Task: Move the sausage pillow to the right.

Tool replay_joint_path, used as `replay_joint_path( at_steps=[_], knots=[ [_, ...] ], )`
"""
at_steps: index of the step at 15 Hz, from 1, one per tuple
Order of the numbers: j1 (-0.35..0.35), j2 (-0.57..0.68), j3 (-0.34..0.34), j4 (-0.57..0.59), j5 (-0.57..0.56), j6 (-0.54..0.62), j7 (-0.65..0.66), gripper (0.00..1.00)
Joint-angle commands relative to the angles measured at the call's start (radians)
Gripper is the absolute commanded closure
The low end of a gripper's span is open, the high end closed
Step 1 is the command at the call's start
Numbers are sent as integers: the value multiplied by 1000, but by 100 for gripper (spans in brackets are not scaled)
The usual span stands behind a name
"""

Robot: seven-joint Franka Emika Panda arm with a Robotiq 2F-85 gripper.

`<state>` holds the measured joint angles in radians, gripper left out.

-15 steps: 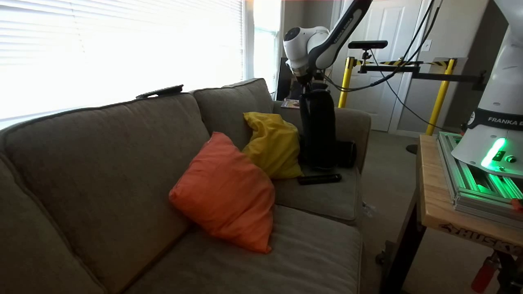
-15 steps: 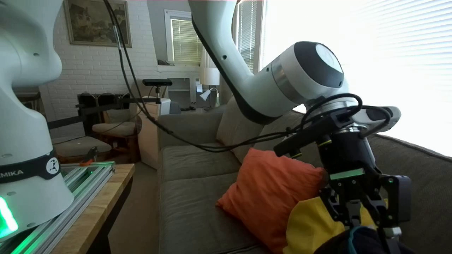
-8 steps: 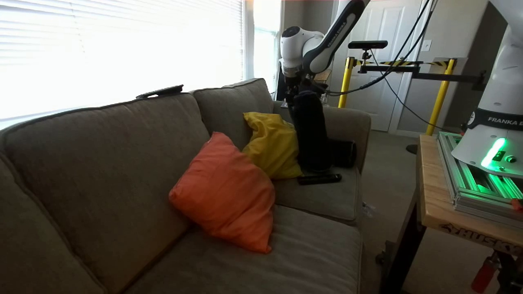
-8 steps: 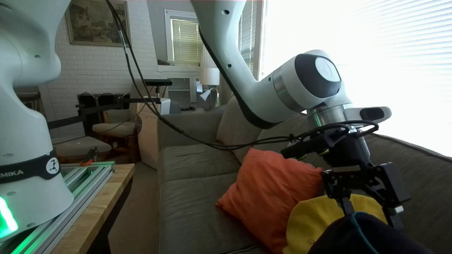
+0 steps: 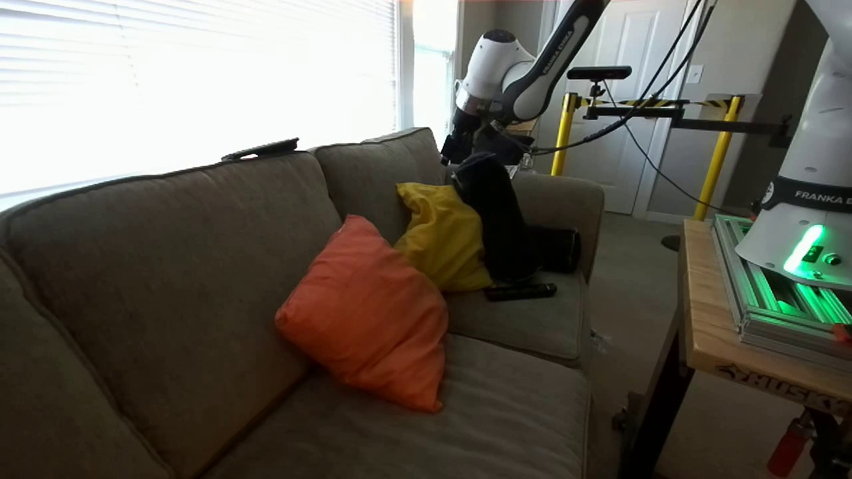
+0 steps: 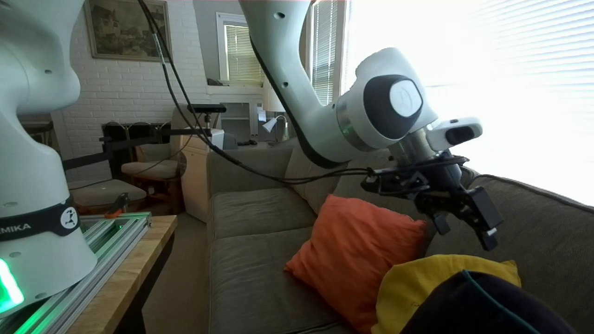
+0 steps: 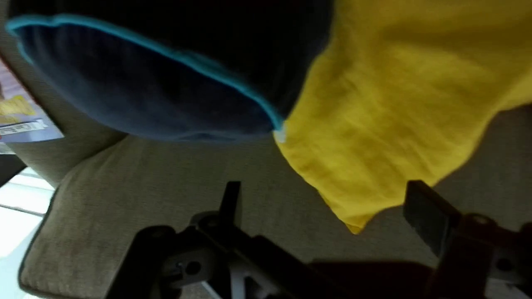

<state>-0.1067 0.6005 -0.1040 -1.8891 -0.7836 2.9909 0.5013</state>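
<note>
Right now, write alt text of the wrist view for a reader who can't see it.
A teal-piped navy bolster pillow fills much of the upper left, beside a yellow cushion at upper right. The gripper, open and empty, shows at the bottom, in front of a brown sofa backrest.

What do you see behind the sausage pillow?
In both exterior views, the yellow cushion shows partly behind the sausage pillow; in an exterior view, the armrest does too. What the pillow covers cannot be seen.
</note>
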Motion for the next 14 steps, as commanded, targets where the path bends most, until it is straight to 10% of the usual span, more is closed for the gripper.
replay_joint_path(
  at_steps=[1,6,7,14],
  knots=[
    [-136,-144,197,-247,86,82,-89,0],
    [-331,-151,448,-396,170,-106,-273,0],
    [-209,-154,327,-408,306,-110,-382,0],
    [-41,15,62,-317,360,-114,-630,0]
  ],
)
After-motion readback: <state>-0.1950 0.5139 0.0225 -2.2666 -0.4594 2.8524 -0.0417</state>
